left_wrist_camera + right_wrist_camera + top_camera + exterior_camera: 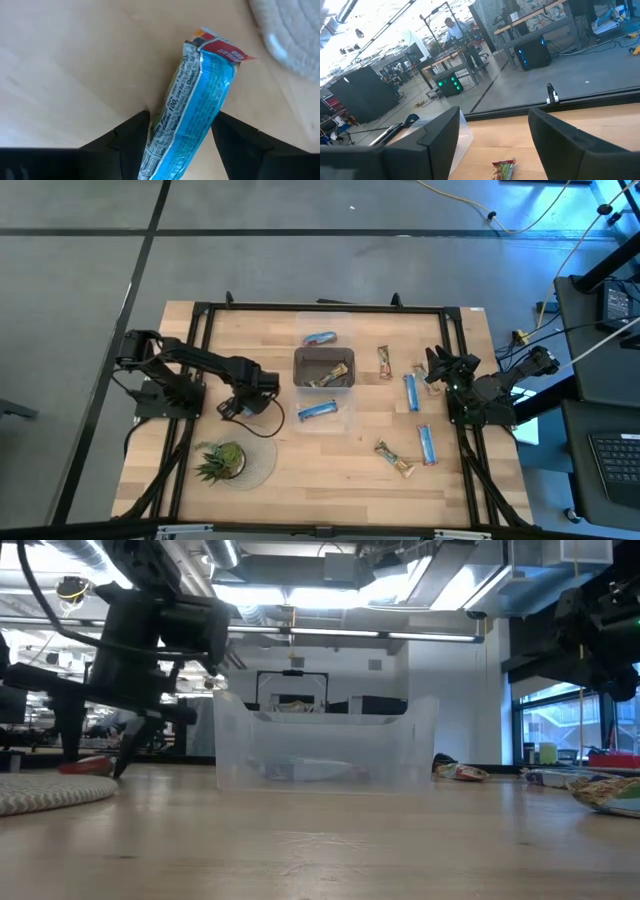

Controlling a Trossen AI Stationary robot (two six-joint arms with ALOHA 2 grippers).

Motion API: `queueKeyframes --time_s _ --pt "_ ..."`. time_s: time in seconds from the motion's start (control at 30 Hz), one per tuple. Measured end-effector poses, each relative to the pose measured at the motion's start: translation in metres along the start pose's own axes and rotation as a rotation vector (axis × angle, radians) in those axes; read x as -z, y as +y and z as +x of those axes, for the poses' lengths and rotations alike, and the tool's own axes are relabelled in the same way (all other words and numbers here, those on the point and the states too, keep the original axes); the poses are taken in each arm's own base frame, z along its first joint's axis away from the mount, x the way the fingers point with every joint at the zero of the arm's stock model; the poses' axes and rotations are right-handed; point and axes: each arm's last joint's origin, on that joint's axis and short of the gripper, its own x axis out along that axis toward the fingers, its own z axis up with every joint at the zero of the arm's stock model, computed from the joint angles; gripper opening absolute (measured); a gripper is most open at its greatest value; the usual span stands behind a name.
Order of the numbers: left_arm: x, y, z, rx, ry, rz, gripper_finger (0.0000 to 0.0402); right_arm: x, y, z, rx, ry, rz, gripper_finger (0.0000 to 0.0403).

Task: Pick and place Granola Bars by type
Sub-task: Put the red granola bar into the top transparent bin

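My left gripper point(240, 402) is low over the table near the plant's mat, part open around a blue granola bar point(192, 115) with a red end. My right gripper point(435, 370) waits open above the table's right side, a brown bar point(503, 170) on the wood below it. A clear tray point(325, 375) holds a blue bar point(320, 338) in its far part, a brown/gold bar point(328, 376) in the middle and a blue bar point(318, 411) in the near part. Two blue bars point(410, 392) point(427, 445) and brown/gold ones point(384, 362) point(393, 460) lie flat on the table. My left gripper has the blue bar between its two fingers point(132, 142), which stand beside the long sides of the wrapper point(170, 145), the bar lying along them. It comes from above, pointing almost straight down. The red end point(85, 766) shows at table height; I cannot tell whether it rests there.
A potted plant point(222, 460) on a round woven mat point(295, 35) stands just beside the left gripper, toward the near edge. The black frame rail point(320, 307) borders the table. Bare wood lies between the tray and the near edge.
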Motion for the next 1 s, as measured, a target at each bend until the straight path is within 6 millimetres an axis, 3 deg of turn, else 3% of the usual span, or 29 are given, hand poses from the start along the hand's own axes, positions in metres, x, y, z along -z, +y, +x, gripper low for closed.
queueKeyframes --time_s 0.47,1.0 --pt "-0.0039 -0.0001 -0.0012 -0.013 -0.013 -0.300 0.0212 0.0000 0.0000 0.0000 -0.002 0.001 -0.001 0.0239" --pt "-0.0088 0.0055 -0.0009 -0.048 -0.088 -0.796 0.0212 0.0002 -0.0001 0.0000 -0.001 0.001 -0.011 0.0239"
